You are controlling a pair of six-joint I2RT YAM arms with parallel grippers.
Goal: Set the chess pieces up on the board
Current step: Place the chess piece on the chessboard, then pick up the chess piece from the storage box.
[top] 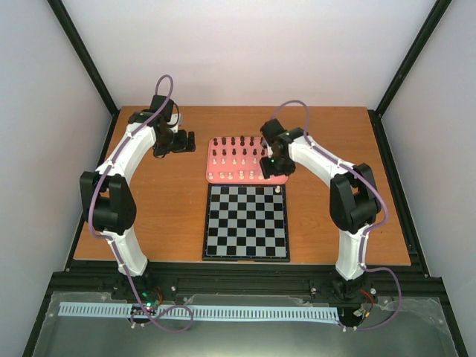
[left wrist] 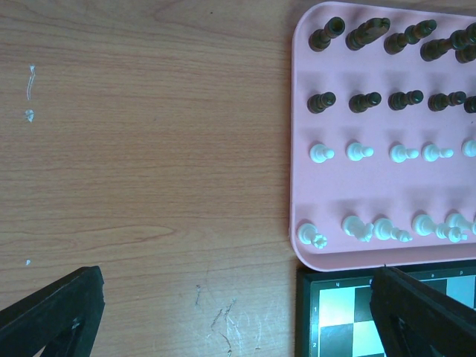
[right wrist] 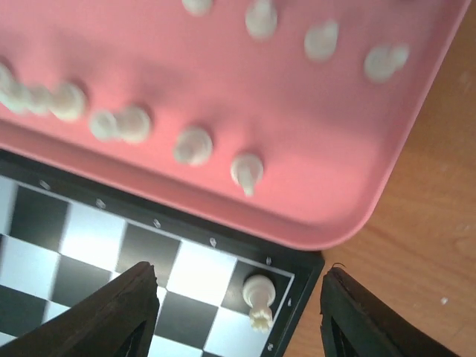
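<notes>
The board [top: 247,222] lies flat at the table's middle. One cream-white rook [right wrist: 258,297] stands on its far right corner square [top: 278,190]. My right gripper [right wrist: 238,316] hangs open just above the tray's near right corner, its fingers [right wrist: 126,312] well apart on either side and touching nothing. The other chess pieces stand on the pink tray [top: 210,177] behind the board: dark ones [left wrist: 362,102] in the far rows, white ones [left wrist: 361,152] in the near rows. My left gripper [left wrist: 238,320] is open over bare wood, left of the tray [left wrist: 305,74], by the board's corner [left wrist: 335,312].
The wooden table [top: 163,216] has a black frame rail along its near edge and white walls on three sides. Bare wood lies left and right of the board. The tray's near rim [right wrist: 297,223] touches the board's far border [right wrist: 186,234].
</notes>
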